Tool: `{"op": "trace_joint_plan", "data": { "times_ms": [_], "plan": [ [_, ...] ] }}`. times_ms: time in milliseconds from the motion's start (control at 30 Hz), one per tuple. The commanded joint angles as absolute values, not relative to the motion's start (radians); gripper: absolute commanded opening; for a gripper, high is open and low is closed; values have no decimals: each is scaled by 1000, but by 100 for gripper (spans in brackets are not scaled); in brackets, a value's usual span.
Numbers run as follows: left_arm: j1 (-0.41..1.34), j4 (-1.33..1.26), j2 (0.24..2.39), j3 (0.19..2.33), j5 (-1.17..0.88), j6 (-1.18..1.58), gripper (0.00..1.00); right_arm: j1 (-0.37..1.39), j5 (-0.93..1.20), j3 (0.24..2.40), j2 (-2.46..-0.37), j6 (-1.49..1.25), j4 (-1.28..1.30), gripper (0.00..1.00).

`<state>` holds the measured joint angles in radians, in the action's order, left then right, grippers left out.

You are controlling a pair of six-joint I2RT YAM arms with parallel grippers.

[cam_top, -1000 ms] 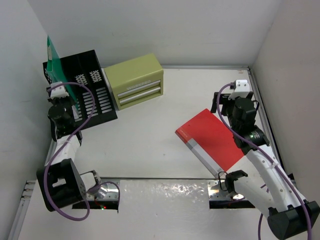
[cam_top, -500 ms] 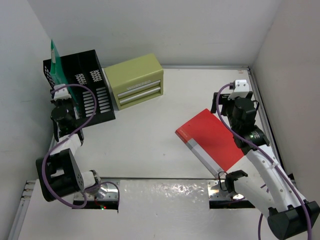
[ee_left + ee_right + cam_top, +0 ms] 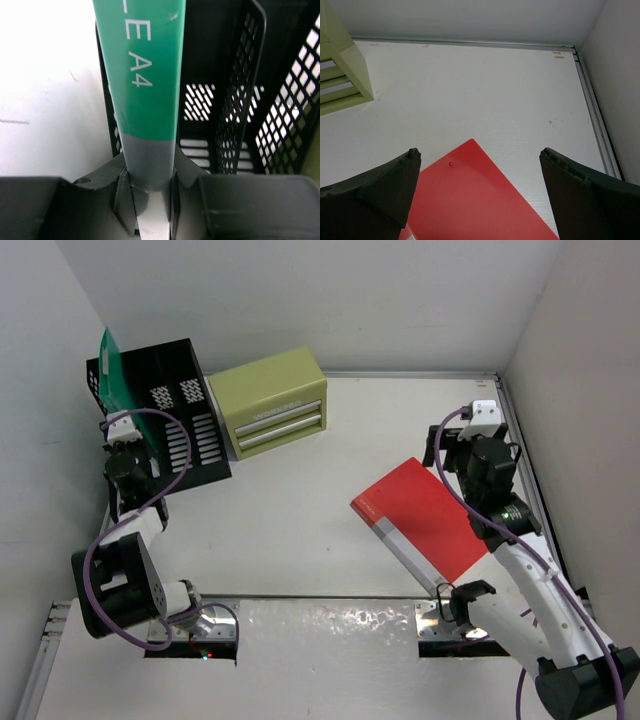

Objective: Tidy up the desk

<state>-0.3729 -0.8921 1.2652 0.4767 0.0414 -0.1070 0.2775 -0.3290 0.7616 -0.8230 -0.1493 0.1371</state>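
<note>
The white desk [image 3: 290, 520] holds a black mesh file rack [image 3: 178, 410] at the far left. My left gripper [image 3: 122, 436] is shut on the grey lower spine of a green folder [image 3: 112, 362], which stands upright at the rack's left slot. In the left wrist view the folder [image 3: 150, 75] rises from between my jaws [image 3: 148, 192], with the rack [image 3: 240, 100] to its right. A red folder [image 3: 425, 520] lies flat on the desk at the right. My right gripper [image 3: 455, 452] is open and empty above its far corner [image 3: 470, 200], fingers [image 3: 385, 185] wide apart.
An olive-green drawer box [image 3: 268, 400] stands at the back next to the rack; its corner shows in the right wrist view [image 3: 340, 75]. White walls enclose the desk, with a metal rail [image 3: 595, 120] along the right edge.
My left gripper has moved down with the green folder, which now stands more upright at the rack's left side. The right arm has barely moved.
</note>
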Motion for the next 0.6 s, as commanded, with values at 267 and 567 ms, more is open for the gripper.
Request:
{"op": "trace_joint_plan", "data": {
  "times_ms": [267,567],
  "plan": [
    [-379,-689,1204,578,-25,-84,84,281,-232,871,-980,-132,322,99],
    [-370,-417,1065,745,-162,-57,93,10,22,783,-1017,-398,404,99]
  ]
}}
